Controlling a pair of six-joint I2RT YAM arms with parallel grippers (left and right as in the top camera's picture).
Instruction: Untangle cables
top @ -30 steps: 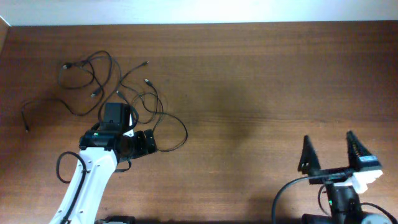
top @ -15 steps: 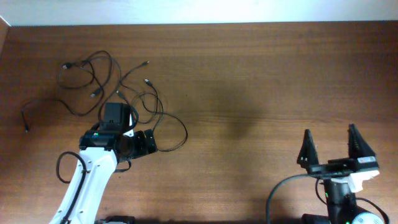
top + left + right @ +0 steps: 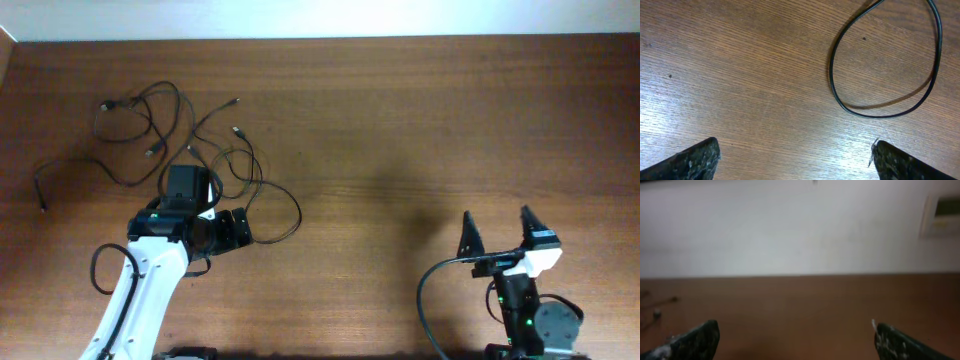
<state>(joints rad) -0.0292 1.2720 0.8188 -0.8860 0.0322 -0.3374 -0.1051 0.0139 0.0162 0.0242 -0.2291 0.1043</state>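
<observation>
The cables (image 3: 200,150) lie in a loose tangle on the far left of the desk (image 3: 420,120), with strands crossing one another, so nothing is separated yet. The left gripper (image 3: 795,145) hangs low at the tangle's near edge, its fingers (image 3: 690,160) spread wide and empty. One loop (image 3: 832,65) lies just ahead, likely the first pick. The right gripper (image 3: 497,222), equally wide and empty, sits well apart at the near right, probably waiting to hold a second strand.
</observation>
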